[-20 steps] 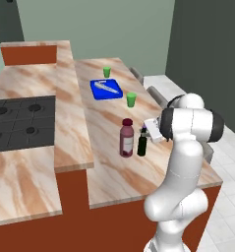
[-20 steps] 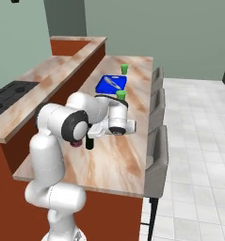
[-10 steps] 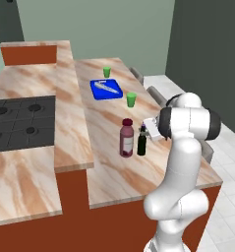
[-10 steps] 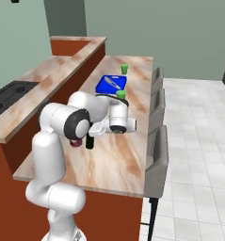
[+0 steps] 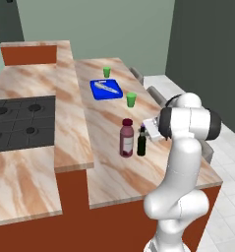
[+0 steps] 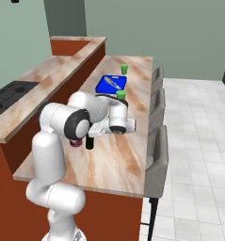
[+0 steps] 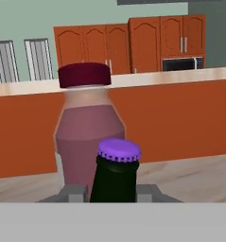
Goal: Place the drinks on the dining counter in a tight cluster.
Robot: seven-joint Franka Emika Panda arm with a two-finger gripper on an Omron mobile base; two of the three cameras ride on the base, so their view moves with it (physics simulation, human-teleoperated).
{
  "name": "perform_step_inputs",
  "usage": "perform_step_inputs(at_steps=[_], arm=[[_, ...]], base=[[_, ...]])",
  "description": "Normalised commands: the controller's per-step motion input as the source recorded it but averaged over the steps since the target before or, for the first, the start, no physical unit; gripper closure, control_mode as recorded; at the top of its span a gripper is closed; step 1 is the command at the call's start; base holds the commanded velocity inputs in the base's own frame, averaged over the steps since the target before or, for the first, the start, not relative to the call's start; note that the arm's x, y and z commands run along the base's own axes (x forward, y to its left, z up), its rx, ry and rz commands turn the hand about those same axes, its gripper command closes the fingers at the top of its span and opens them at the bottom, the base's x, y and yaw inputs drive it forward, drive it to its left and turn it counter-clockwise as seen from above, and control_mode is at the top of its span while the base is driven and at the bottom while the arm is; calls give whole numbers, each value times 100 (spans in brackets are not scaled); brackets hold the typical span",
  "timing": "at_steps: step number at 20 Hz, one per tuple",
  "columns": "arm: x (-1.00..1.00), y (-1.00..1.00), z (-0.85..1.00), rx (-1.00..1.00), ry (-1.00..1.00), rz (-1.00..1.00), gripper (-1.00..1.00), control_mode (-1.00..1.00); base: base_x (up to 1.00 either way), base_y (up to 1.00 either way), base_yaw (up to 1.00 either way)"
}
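Gripper (image 7: 113, 191) closed on the slim dark green bottle (image 7: 114, 177) with purple cap (image 7: 118, 150); in the hand view the finger tips (image 7: 74, 193) sit tight on either side of the bottle's body. In the left base view the gripper (image 5: 147, 132) reaches in from the right at bottle height, and the green bottle (image 5: 141, 142) stands upright on the dining counter (image 5: 114, 172). Whether its base touches the slab or hangs just above, cannot tell.

Maroon bottle (image 5: 127, 138), stout, pale label, dark red cap, stands just left of the green one, nearly touching it; in the hand view it is directly behind the green bottle (image 7: 88, 132). In the right base view both are mostly hidden by the arm, only the green bottle's lower part (image 6: 90, 142) and a bit of maroon (image 6: 76, 142) show.

Farther along the same counter: small green cup (image 5: 131, 99), then a blue tray (image 5: 105, 89) with a pale utensil on it, then a second green cup (image 5: 106, 72) at the far end. Black stove (image 5: 18, 123) on the lower marble top to the left. Grey chairs (image 6: 156, 150) line the right side of the counter.
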Motion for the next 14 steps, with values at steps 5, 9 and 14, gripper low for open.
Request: perform_step_inputs(at_steps=[5,9,14], arm=[[-15,13,-36,-1,0,0,-100,-100],[-9,4,-29,0,-1,0,-100,-100],[-9,-6,-17,0,-4,0,-100,-100]], base=[[0,0,0],[0,0,0],[0,0,0]])
